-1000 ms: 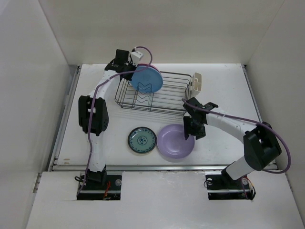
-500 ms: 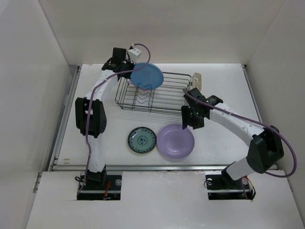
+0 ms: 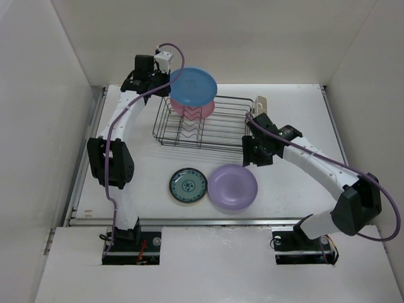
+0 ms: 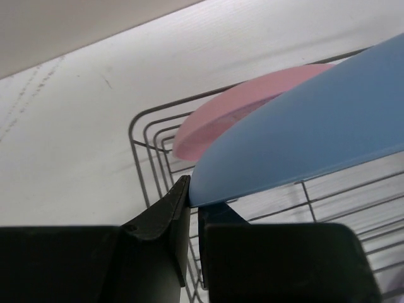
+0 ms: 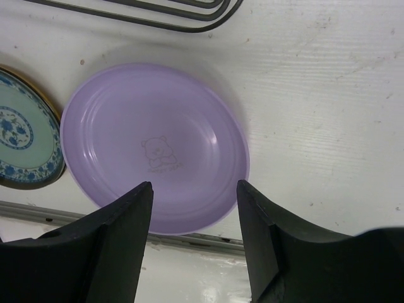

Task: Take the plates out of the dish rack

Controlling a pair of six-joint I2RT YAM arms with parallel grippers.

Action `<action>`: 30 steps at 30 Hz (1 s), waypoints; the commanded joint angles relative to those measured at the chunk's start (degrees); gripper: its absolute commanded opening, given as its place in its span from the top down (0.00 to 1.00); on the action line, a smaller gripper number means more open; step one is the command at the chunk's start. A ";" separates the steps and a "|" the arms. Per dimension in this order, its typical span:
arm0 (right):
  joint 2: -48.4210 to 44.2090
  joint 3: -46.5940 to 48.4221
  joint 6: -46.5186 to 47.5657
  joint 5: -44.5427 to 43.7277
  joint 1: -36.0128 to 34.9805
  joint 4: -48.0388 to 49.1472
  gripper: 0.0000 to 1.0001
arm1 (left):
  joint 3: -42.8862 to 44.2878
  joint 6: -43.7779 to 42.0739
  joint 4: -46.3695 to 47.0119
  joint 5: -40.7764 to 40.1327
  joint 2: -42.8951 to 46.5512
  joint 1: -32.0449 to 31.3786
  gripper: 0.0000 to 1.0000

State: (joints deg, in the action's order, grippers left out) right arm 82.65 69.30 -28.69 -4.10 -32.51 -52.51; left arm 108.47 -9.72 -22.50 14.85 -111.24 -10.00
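My left gripper (image 3: pixel 165 84) is shut on the rim of the blue plate (image 3: pixel 194 86) and holds it above the left end of the dish rack (image 3: pixel 224 129); in the left wrist view the plate (image 4: pixel 315 136) sits pinched in my gripper (image 4: pixel 194 196). A pink plate (image 3: pixel 192 109) stands in the rack below it, also seen in the left wrist view (image 4: pixel 246 113). My right gripper (image 3: pixel 255 158) is open and empty above the table, with the lavender plate (image 5: pixel 154 148) below the gripper (image 5: pixel 196 192). The lavender plate (image 3: pixel 233 187) and teal patterned plate (image 3: pixel 188 186) lie flat in front of the rack.
A cream utensil cup (image 3: pixel 260 107) hangs on the rack's right end. White walls enclose the table on the left, back and right. The table's front edge rail (image 3: pixel 208 221) runs just beyond the two plates. The teal plate's edge (image 5: pixel 25 139) shows in the right wrist view.
My left gripper has lifted the blue plate up out of the rack, uncovering the pink plate. My right gripper has risen and drawn back from the lavender plate toward the rack's right end.
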 commanded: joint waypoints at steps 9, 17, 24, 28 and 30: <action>-9.51 4.70 -8.29 -15.12 0.17 -3.20 0.40 | 4.91 9.37 -18.51 15.91 4.72 -0.45 1.00; -18.66 6.20 -17.28 -27.02 0.17 -5.23 0.40 | 1.84 -3.02 -41.03 12.84 5.24 -13.00 1.00; -22.18 3.66 -17.89 -27.54 0.17 -5.23 0.40 | -2.21 -4.09 -47.28 7.13 2.44 -24.96 1.00; -24.90 1.20 -17.89 -27.54 0.17 -4.10 0.40 | -6.15 -0.84 -44.49 -0.33 1.20 -29.63 1.00; -25.69 0.32 -17.89 -27.54 0.17 -3.57 0.40 | -7.30 0.31 -42.72 -0.97 -0.20 -30.17 1.00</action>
State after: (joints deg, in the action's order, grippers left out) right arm 59.09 70.57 -45.71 -30.09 -32.53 -56.97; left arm 102.41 -11.42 -65.87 18.02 -110.26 -39.88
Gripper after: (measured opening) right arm 0.606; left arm 0.040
